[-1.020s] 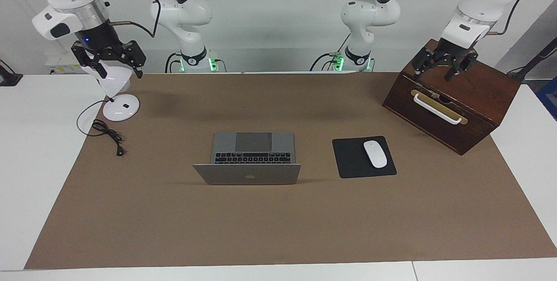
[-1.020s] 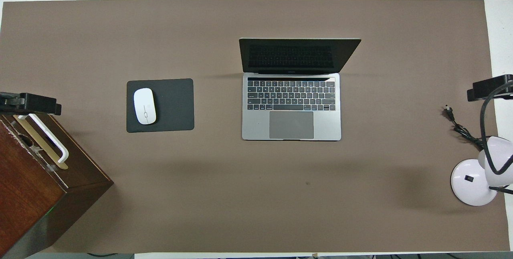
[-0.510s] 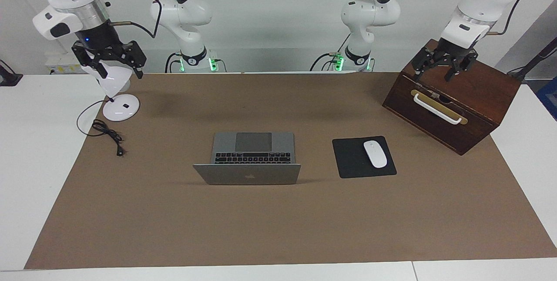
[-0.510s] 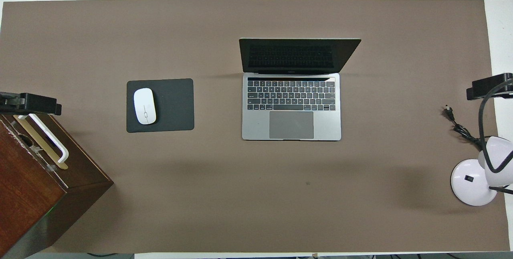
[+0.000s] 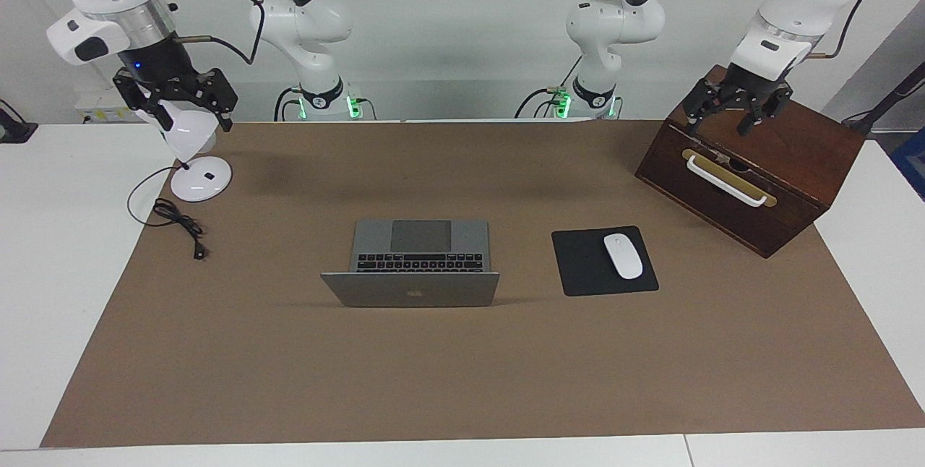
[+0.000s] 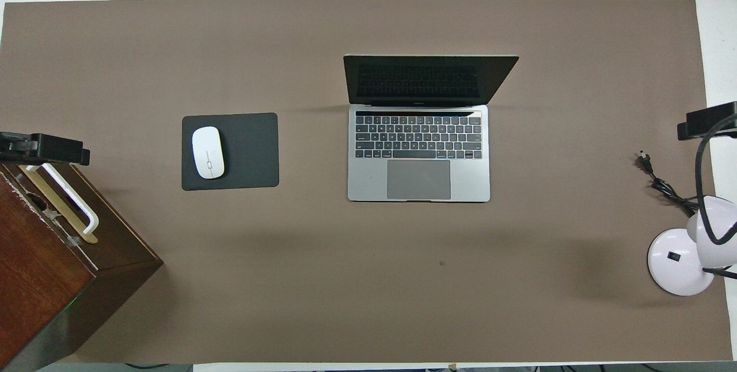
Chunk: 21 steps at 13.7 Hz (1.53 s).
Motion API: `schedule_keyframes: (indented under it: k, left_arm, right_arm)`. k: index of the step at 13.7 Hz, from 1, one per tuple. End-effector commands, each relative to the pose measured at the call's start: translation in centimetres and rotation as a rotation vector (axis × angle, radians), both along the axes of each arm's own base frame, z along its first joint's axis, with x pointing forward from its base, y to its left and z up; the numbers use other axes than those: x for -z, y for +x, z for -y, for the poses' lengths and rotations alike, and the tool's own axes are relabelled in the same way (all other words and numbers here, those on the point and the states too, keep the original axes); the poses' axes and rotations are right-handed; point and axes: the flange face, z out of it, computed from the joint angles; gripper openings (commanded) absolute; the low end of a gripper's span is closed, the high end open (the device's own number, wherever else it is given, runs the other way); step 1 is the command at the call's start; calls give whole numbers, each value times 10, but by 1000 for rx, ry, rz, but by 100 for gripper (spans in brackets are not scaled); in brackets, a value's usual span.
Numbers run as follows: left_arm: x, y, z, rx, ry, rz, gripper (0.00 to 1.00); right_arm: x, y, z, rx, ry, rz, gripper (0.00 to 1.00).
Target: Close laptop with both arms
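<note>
While overhead shows laptop screen, facing shows both tools spread: left tool, right tool

Bright, even overhead light; soft diffuse shadows on the brown mat; both views sharp.

Both arms hang raised, wrists angled downward: left claw open at two o'clock, right claw open at ten o'clock.
</note>
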Motion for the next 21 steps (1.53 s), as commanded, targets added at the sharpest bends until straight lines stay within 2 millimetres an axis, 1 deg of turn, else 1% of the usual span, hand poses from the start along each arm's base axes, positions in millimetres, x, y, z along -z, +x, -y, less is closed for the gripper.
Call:
schedule_keyframes:
  k: [1, 2, 3, 4, 5, 9, 10, 11, 14, 17, 18, 19, 21]
  left_arm:
    - [0, 3, -2, 2, 9, 40, 87]
    - [0, 5, -2, 5, 8, 65, 69]
    - [2, 7, -1, 4, 8, 72, 47]
    - [3, 8, 1, 3, 7, 79, 20]
    - [2, 8, 1, 4, 7, 85, 0]
    - [0, 12, 0, 10, 7, 112, 0]
    - [-1, 14, -1, 8, 7, 128, 0]
    - [-2, 15, -1, 9, 5, 137, 0]
    - [-4, 20, 2, 22, -8, 175, 0]
    - [-8, 28, 9, 31, -24, 247, 0]
    - [-11, 31, 14, 39, -27, 272, 0]
    - [-12, 32, 25, 54, -31, 298, 0]
    - [1, 30, 39, 83, -35, 313, 0]
  right_arm:
    - [-7, 20, 4, 22, 4, 27, 87]
    - [-8, 29, 5, 22, 2, 35, 82]
    - [-7, 38, 6, 23, 1, 41, 74]
    - [-9, 47, 7, 24, 1, 51, 72]
    - [-10, 54, 8, 26, 0, 59, 64]
    - [-7, 75, 10, 26, -8, 120, 19]
    - [-6, 80, 11, 24, -12, 137, 2]
    - [-4, 86, 11, 24, -13, 149, 0]
    - [-2, 98, 10, 19, -16, 203, 0]
    - [2, 122, 6, 11, -17, 249, 0]
    - [1, 131, 4, 7, -17, 261, 0]
    - [5, 142, 0, 0, -17, 269, 0]
    - [11, 160, -8, -2, -16, 298, 0]
